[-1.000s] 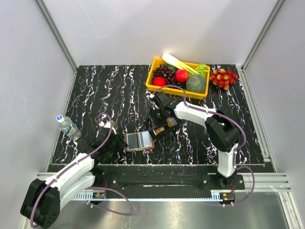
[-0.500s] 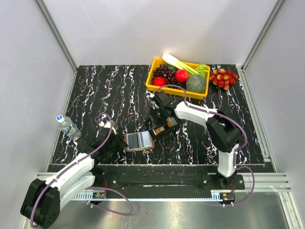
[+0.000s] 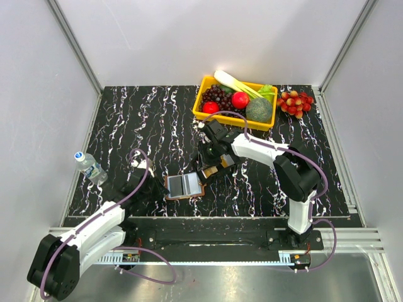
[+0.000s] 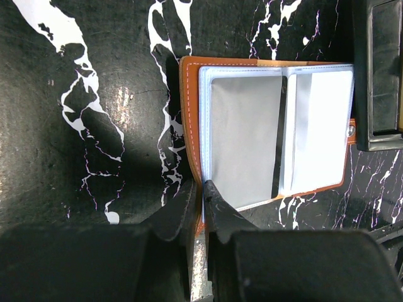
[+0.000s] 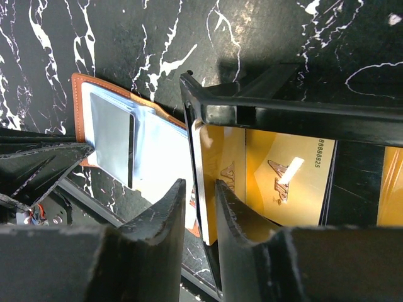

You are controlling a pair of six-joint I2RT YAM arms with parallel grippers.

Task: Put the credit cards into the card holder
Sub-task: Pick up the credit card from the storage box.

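Note:
The brown card holder (image 3: 184,186) lies open on the black marbled table, with a grey card (image 4: 245,138) in its left clear sleeve and a pale sleeve beside it. My left gripper (image 3: 157,187) is shut on the holder's left edge, as the left wrist view (image 4: 200,185) shows. My right gripper (image 3: 210,165) hangs over the small black box (image 5: 283,110), which holds orange credit cards (image 5: 289,176). Its jaws (image 5: 198,185) stand narrowly apart, astride the box's left wall and the raised edge of one orange card. The holder also shows in the right wrist view (image 5: 82,100).
A yellow tray (image 3: 200,104) of toy fruit and vegetables stands at the back. A bunch of red berries (image 3: 296,102) lies to its right. A water bottle (image 3: 89,165) lies at the table's left edge. Grey walls enclose the table.

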